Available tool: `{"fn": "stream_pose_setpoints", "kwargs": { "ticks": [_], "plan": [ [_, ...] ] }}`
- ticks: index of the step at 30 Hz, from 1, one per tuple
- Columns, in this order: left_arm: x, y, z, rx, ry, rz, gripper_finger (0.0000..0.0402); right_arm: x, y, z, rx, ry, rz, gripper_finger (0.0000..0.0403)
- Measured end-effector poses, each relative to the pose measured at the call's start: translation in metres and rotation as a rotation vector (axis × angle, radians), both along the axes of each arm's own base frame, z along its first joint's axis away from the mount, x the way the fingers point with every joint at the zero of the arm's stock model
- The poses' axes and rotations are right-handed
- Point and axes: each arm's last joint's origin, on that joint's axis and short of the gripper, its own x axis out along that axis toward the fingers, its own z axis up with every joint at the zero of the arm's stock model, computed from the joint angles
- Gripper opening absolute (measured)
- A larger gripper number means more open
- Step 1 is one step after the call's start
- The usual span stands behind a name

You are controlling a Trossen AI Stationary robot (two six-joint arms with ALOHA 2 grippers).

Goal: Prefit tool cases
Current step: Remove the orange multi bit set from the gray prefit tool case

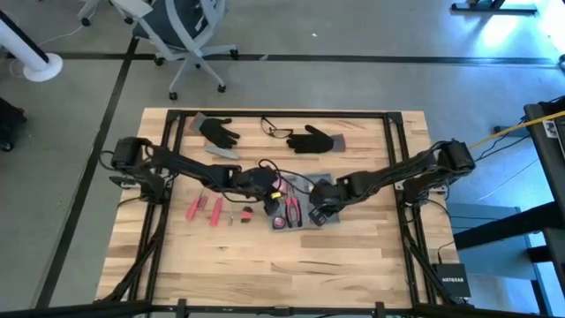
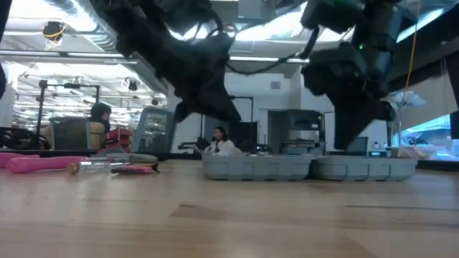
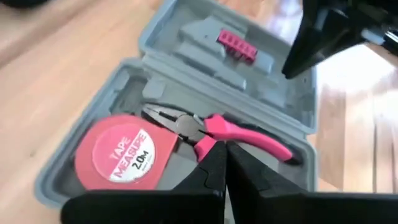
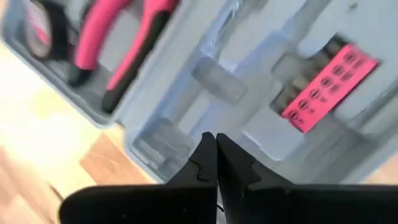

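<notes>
The open tool case lies flat at the middle of the desk, holding a tape measure, pink-handled pliers and a pink bit strip. The left gripper hovers over the pliers and the right gripper over the other half, both with jaws closed on nothing. Loose pink tools lie left of the case.

Tool case lies open at table centre; tape measure and pliers in one half, bit holder in the other; loose tools left of case; gloves and glasses above it in frame.
</notes>
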Motion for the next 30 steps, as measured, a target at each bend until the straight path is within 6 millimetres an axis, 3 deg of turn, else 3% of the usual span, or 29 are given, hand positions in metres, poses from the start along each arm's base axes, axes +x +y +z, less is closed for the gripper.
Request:
{"fn": "stream_pose_setpoints", "kwargs": {
  "ticks": [8,12,20,26,30],
  "plan": [
    [-0.004,-0.006,0.009,0.018,-0.005,-0.030,0.0000,-0.020,-0.007,0.035,-0.084,-0.079,-0.035,0.0000],
    [-0.005,-0.010,0.008,0.031,0.001,-0.030,0.0000,-0.031,-0.009,0.043,-0.106,-0.052,-0.042,0.0001],
    [0.002,0.003,-0.016,-0.056,0.058,0.065,0.0000,-0.040,-0.014,0.035,-0.137,0.087,-0.054,0.0001],
    [0.019,0.004,-0.026,-0.091,0.067,0.017,0.0000,-0.026,-0.028,0.020,-0.109,0.111,-0.109,0.0000],
    [0.028,0.001,-0.022,-0.071,0.050,-0.014,0.0000,-0.016,-0.029,0.006,-0.062,0.139,-0.084,0.0000]
  ]
}}
